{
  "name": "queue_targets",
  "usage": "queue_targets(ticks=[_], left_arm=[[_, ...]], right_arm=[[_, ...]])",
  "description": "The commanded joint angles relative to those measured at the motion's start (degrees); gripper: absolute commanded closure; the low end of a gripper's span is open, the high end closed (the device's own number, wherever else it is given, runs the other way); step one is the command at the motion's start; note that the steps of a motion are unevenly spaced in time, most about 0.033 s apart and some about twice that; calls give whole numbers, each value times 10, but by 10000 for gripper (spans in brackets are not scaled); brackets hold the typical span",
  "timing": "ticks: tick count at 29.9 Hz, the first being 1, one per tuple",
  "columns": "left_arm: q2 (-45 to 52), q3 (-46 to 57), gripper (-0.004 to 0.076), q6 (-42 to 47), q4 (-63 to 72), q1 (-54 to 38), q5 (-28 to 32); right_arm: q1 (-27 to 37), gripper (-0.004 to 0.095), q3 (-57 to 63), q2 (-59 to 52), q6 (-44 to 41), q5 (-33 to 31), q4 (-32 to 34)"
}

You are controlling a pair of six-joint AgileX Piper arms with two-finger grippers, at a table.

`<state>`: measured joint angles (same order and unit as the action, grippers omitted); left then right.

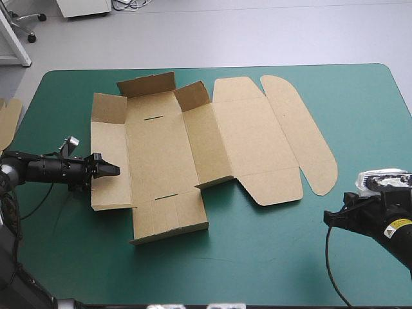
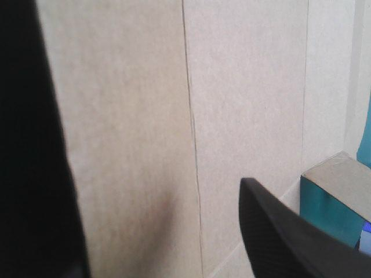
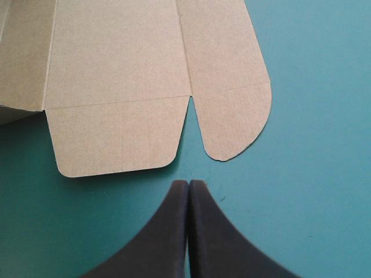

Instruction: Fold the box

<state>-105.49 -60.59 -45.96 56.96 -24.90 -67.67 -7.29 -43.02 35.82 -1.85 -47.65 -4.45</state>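
Note:
The brown box (image 1: 161, 148) lies mostly flat at the table's middle, with its lid panel and rounded flap (image 1: 318, 161) spread out to the right. The far end flaps (image 1: 148, 84) and the left wall (image 1: 106, 109) are partly raised. My left gripper (image 1: 111, 171) reaches in slanting downward at the box's left panel. In the left wrist view its fingers (image 2: 278, 226) stand apart, and brown board (image 2: 232, 116) fills the space ahead. My right gripper (image 1: 329, 217) hovers over the cover off the lid's near right corner. It is shut (image 3: 188, 184), just short of the rounded flap (image 3: 237, 110).
An edge of more brown board (image 1: 8, 119) shows at the table's left edge. The teal-green cover (image 1: 270, 257) lies bare along the front and the right. The box's near end flap (image 1: 170, 219) sticks out toward the front edge.

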Motion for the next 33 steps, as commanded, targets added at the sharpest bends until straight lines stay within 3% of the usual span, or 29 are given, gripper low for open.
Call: queue_targets(ticks=[1,11,20,26,33], left_arm=[[24,-12,329,-1,45,4,-42],[24,-12,356,-15,49,27,-44],[24,-12,528,-21,41,36,-22],[24,-12,737,-23,53,36,-10],[26,-27,738,-20,52,36,-35]], right_arm=[[1,942,-20,3,2,32,4],[1,942,-20,3,2,32,4],[1,942,-20,3,2,28,3],[1,942,-20,3,2,27,2],[1,942,-20,3,2,27,2]])
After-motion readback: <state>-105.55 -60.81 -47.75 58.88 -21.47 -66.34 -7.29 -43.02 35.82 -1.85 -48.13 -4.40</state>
